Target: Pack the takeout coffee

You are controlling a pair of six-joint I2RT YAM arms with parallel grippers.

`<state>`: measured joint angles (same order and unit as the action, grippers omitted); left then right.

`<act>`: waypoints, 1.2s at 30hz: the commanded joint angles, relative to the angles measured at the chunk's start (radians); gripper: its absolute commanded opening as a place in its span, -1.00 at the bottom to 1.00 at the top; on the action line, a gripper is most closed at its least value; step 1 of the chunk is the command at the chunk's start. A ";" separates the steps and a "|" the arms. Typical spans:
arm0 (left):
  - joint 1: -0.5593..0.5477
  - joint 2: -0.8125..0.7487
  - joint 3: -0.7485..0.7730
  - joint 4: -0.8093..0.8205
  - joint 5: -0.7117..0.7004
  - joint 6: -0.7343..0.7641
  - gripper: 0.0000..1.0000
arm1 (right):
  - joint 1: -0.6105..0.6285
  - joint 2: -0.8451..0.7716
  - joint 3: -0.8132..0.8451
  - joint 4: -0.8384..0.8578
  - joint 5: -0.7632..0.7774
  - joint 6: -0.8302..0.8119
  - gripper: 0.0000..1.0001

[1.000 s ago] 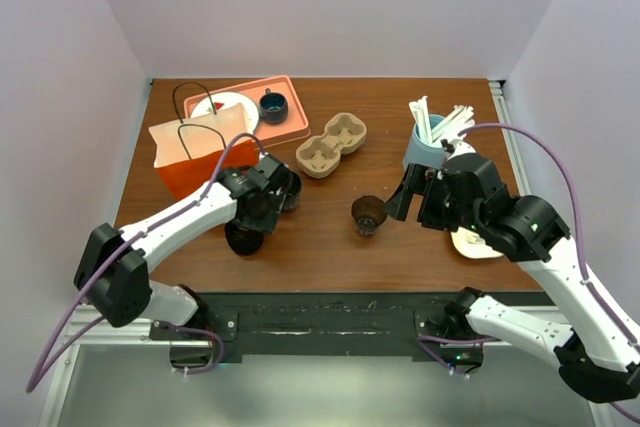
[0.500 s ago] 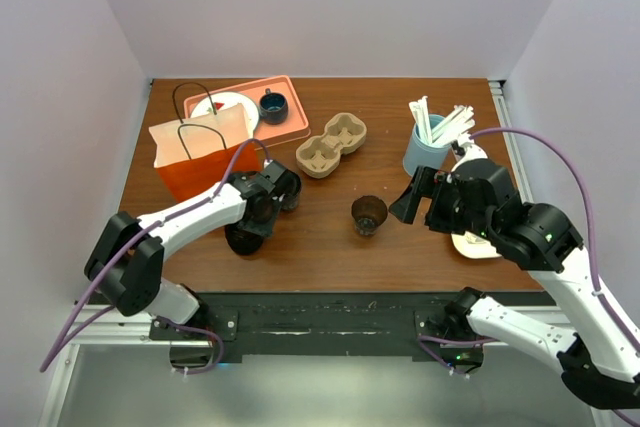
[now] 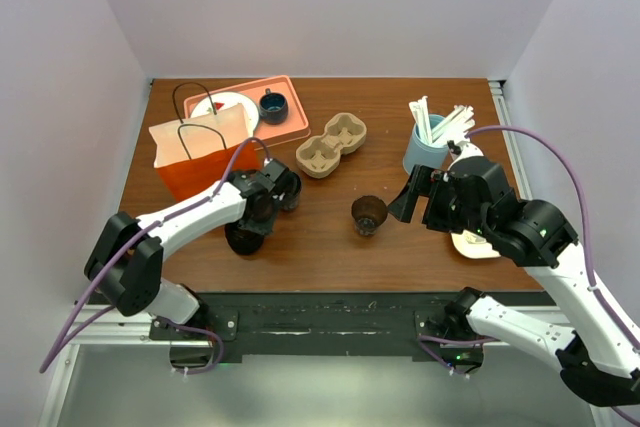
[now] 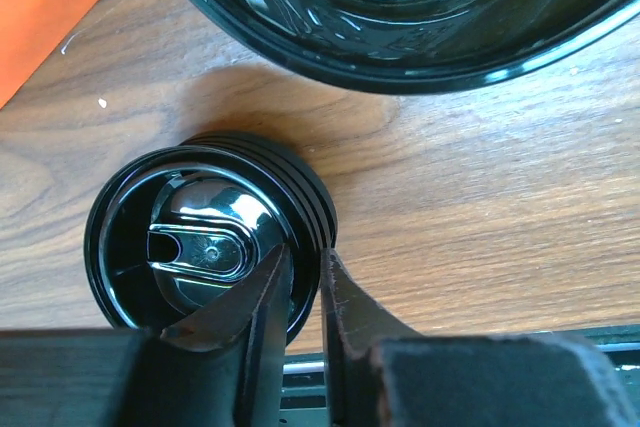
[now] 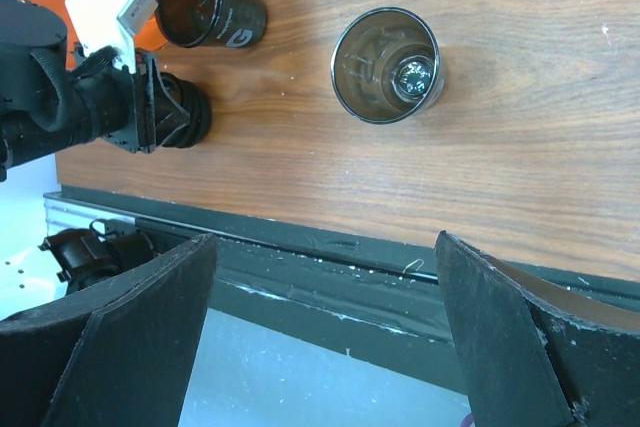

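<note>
Clamped by left gripper (image 4: 303, 257) across rim of black sip lid (image 4: 200, 237), one finger inside, one outside; wide open at right gripper (image 5: 320, 239), well off right.

Bare desk (image 3: 320, 247) lies wide open between the left hand (image 4: 303, 265) at the takeout coffee (image 4: 205, 247) and the open cup (image 3: 368, 215). The cup carrier (image 3: 333, 145) blocks behind, and the orange bag (image 3: 190, 162) walls the left.

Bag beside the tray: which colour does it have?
The bag is orange; the top view shows it best.
</note>
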<state>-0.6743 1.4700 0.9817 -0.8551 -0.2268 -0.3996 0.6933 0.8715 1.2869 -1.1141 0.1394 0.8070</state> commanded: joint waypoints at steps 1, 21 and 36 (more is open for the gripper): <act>0.004 -0.010 0.049 -0.016 0.006 0.021 -0.60 | -0.002 0.004 0.022 0.017 0.012 -0.009 0.88; 0.002 -0.005 0.075 -0.047 0.030 0.025 -0.69 | -0.002 -0.011 0.014 0.013 0.011 -0.005 0.88; 0.002 -0.002 0.097 -0.070 0.043 0.028 -0.88 | -0.002 -0.008 0.011 0.017 0.005 -0.005 0.88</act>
<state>-0.6743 1.4700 1.0435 -0.9154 -0.1986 -0.3954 0.6933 0.8684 1.2869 -1.1141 0.1387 0.8036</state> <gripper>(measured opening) 0.128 0.941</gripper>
